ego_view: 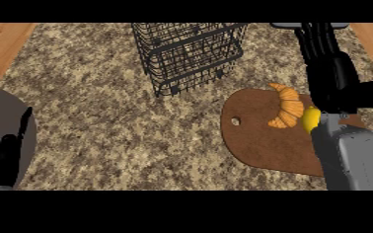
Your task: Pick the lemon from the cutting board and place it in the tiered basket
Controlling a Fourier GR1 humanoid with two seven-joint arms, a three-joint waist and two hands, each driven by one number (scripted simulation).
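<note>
A yellow lemon (pixel 311 118) lies on the brown cutting board (pixel 258 143) at the right, just right of an orange croissant (pixel 286 107). My right hand (pixel 335 81) reaches over the board's far right side, its fingers stretched straight toward the counter's back. The hand is open and its wrist covers the lemon's right part, so only a yellow sliver shows. The black wire tiered basket (pixel 189 54) stands at the back centre, well left of this hand. My left hand (pixel 15 145) rests open at the lower left edge.
The speckled stone counter (pixel 109 108) spreads between the basket and the board. Wooden strips (pixel 13 37) run along the far left and right corners. A dark flat object (pixel 287 25) sits at the back right edge, behind my right fingers.
</note>
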